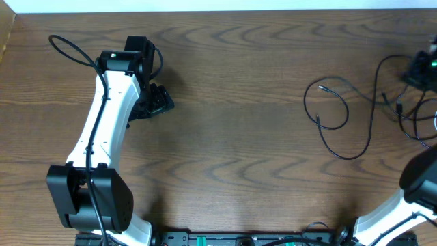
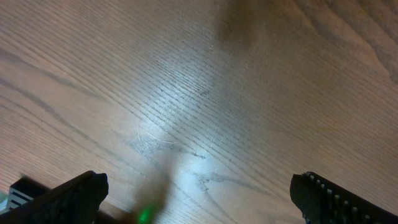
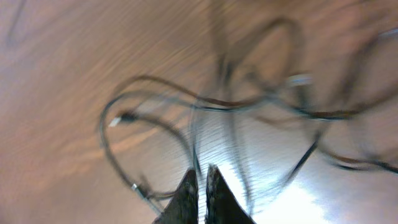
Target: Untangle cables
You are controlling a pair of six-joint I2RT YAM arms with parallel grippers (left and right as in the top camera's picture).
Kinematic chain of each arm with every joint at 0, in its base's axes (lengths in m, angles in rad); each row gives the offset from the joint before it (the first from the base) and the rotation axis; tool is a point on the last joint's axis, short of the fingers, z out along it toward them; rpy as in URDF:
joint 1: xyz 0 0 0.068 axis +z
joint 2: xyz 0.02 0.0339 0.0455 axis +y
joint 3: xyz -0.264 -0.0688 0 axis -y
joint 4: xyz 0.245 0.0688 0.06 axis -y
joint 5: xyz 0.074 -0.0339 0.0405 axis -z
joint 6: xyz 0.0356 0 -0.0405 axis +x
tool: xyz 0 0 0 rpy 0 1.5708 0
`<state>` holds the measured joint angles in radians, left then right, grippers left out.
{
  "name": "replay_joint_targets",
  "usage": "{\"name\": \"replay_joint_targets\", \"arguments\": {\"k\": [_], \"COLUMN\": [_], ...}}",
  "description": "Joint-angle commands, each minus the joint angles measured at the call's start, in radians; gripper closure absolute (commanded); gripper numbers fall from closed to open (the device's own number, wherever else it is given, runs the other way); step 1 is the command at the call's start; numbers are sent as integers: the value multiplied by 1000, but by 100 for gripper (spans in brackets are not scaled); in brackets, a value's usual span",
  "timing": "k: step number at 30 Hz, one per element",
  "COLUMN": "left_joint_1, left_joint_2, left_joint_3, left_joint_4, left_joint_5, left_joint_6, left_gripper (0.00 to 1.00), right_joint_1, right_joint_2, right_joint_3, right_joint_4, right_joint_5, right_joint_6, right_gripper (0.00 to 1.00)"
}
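Looking down from overhead, I see the cables [image 1: 373,116] sprawled in loose loops at the right of the worktop [image 1: 239,137]. The right wrist view is blurred, but the right claw [image 3: 202,186] at bottom centre looks pressed nearly together, seemingly pinching nothing. My left claw [image 2: 199,199] hangs spread wide over wood grain, well apart from them.

Thin black cables [image 1: 372,119], laid on the right side of the table [image 1: 225,137], one wide open loop with small plug ends, the rest tangled by the edge, no strand caught between the right fingers [image 3: 185,200]
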<state>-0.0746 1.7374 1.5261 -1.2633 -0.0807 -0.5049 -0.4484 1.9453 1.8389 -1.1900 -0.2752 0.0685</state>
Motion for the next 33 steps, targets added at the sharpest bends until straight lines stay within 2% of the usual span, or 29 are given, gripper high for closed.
{"name": "replay_joint_targets", "arguments": {"k": [1, 4, 6, 11, 13, 14, 16, 18, 20, 22, 27, 29, 33], "left_joint_1": [-1, -1, -1, -1, -1, -1, 0, 0, -1, 0, 0, 0, -1], "left_joint_2": [-6, -6, -6, -6, -6, -6, -6, -6, -6, -6, -6, -6, -6], "left_joint_3": [0, 0, 0, 0, 0, 0, 0, 0, 0, 0, 0, 0, 0], "left_joint_4": [-5, -6, -7, -8, -8, -8, -8, -8, -8, -8, -8, -8, -8], "left_joint_5": [-5, -4, 2, 2, 10, 13, 13, 13, 13, 13, 13, 13, 14], "left_joint_6": [-9, -9, -9, -9, -9, -8, -8, -9, -9, -9, -9, -9, -9], "left_gripper": [1, 1, 1, 1, 1, 1, 1, 1, 1, 1, 1, 1, 0], "right_joint_1": [101, 203, 255, 306, 308, 305, 303, 303, 303, 303, 303, 303, 303], "right_joint_2": [87, 196, 259, 304, 310, 312, 322, 334, 344, 352, 385, 392, 392], "right_joint_3": [4, 4, 4, 4, 4, 4, 3, 3, 3, 3, -4, -5, -40], "right_joint_4": [-105, -139, -150, -93, -56, -37, -8, 5, 12, 14, 23, 10, -1], "right_joint_5": [-126, 24, 56, 352, 438, 436, 390, 271, 188, 187, 198, 198, 234], "right_joint_6": [-162, -163, -153, -53, -44, -42, -41, -98, -146, -146, -161, -160, -159], "right_gripper": [97, 96, 87, 79, 71, 66, 65, 63, 56, 50, 49, 63, 64]}}
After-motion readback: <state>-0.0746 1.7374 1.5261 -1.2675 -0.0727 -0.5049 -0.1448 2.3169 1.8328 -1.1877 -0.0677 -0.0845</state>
